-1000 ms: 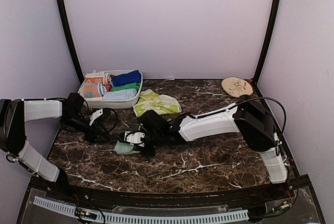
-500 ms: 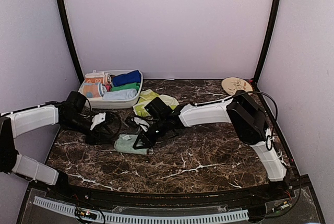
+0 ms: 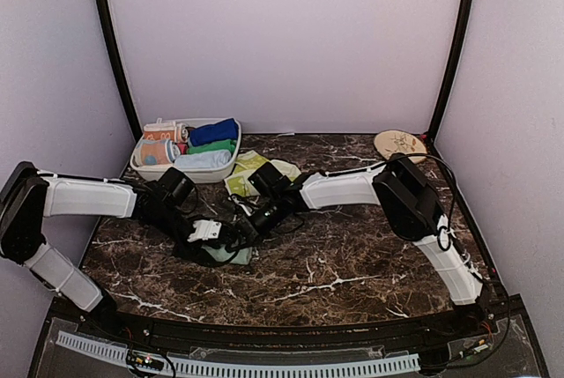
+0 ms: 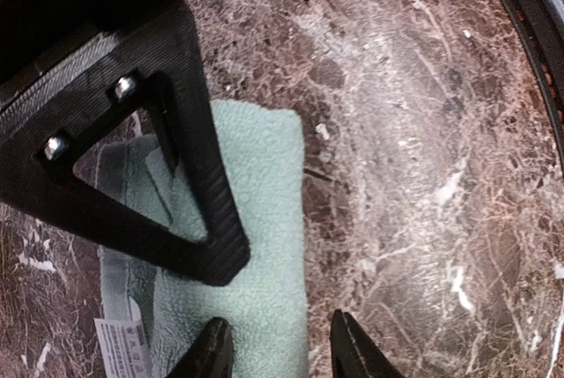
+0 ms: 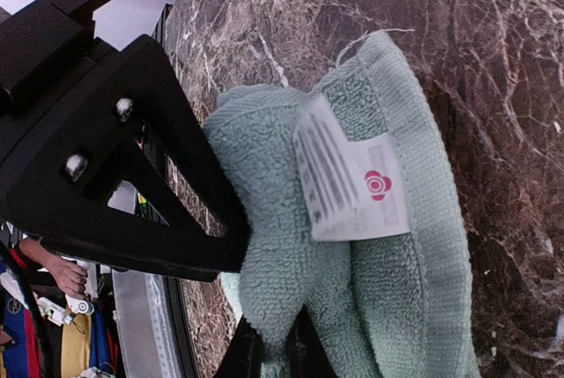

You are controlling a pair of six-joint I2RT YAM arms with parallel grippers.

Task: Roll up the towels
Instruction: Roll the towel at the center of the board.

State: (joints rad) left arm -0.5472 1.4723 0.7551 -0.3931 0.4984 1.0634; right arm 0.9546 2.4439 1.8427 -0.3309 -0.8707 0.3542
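**Mint green towel (image 3: 231,255) under both arms**

I am seeing the right gripper (image 5: 275,352) pinching a fold of the mint green towel, with the white label (image 5: 352,180) showing. The left gripper (image 4: 278,356) is sitting spread, its tips straddling the towel's long edge. The towel is lying partly folded on the marble table (image 4: 423,131), left of centre. The royal blue towel (image 3: 214,131) is resting in the white bin (image 3: 189,174) at back left, with the yellow-green patterned towel (image 3: 245,169) just beside the bin.
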